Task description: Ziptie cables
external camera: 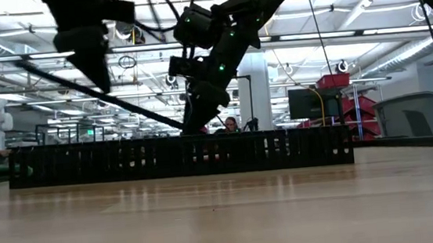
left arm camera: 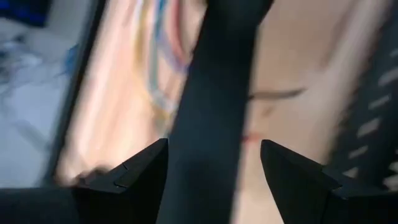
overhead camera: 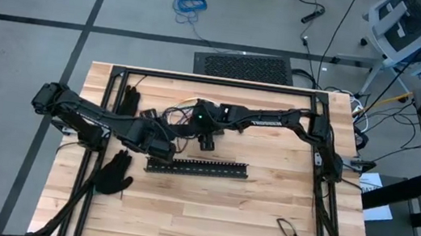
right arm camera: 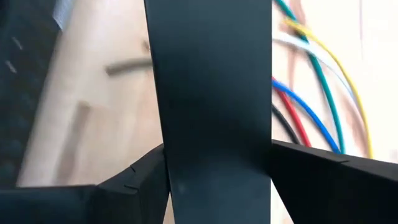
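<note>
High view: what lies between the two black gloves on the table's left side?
The left arm crosses the table there, between the rear glove and the front glove, as the high view shows.

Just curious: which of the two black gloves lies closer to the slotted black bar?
The spread-fingered glove, just off the end of the bar. The other glove lies across the left arm from it.

We see the wooden table (overhead camera: 207, 207) evenly lit from overhead, shadows soft and short beneath the arms. At table height, bright ceiling strip lights turn the arms to silhouettes and the near tabletop blurs. The left wrist camera shows heavy blur; the coloured cables (right arm camera: 311, 106) smear out of focus there.
</note>
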Motion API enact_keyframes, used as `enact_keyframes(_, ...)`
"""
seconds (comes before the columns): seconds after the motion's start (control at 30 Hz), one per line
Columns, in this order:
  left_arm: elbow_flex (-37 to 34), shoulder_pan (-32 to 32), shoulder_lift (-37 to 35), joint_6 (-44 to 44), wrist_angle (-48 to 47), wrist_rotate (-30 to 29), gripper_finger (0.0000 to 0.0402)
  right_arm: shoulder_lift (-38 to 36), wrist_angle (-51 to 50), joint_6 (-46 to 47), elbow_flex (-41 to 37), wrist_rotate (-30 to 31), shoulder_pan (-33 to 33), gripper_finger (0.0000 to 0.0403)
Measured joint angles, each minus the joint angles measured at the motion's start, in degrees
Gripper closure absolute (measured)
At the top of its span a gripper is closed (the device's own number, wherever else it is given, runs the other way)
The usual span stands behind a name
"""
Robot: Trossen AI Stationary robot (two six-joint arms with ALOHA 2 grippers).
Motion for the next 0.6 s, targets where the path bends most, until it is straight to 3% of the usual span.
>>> enact_keyframes(0.3, 4.79, 0.04, -13.36, -6.30, -4.38, -2.01, 0.0151, -5.20, -7.97, 1.03, 0.62, 0.32, -1.94, 0.0177)
enact_keyframes(0.6, 5.55, 0.15, -15.55, 4.28, -7.22, 3.19, 0.0151, -8.62, -17.86, 4.08, 0.29, 2.89, -0.70, 0.0176)
